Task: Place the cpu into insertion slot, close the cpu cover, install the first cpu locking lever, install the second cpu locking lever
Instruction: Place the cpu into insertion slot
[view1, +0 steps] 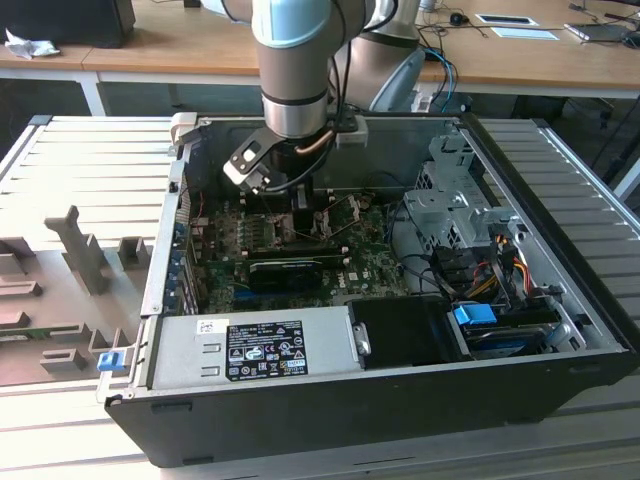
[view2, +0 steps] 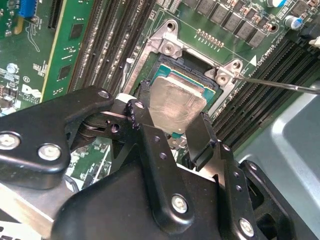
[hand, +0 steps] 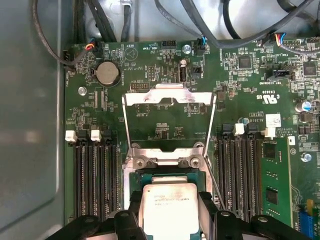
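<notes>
1. Case (view1: 330, 420): open on top. It holds the board, a power supply (view1: 250, 350) along the near edge in the exterior view, and a drive cage (view1: 450, 200) toward the exterior view's right. The arm reaches down between the walls, so a wide sideways move could clip one.
2. Board (hand: 240, 90): lies on the case floor and carries the slot, with memory slots (hand: 95, 175) on both sides of it.
3. Gripper (view2: 172, 122): its fingers (view2: 200, 135) pinch the cpu by two opposite edges.
4. Cover (hand: 169, 96): swung open and lying back from the slot's hinge edge. A knock could drop it onto the fingers.
5. Slot (view2: 167, 47): silvery rim around a dark well, with the cpu over it.
6. Cpu (view2: 176, 102): over the slot and apparently slightly tilted; I cannot tell whether it is seated. If it goes down skewed or off-corner, it could bend contacts or ride up on the rim. Letting go of it early could make it slide.
7. Lever (view2: 280, 85): a thin rod swung clear of the slot's corner, where a finger could snag it.
</notes>
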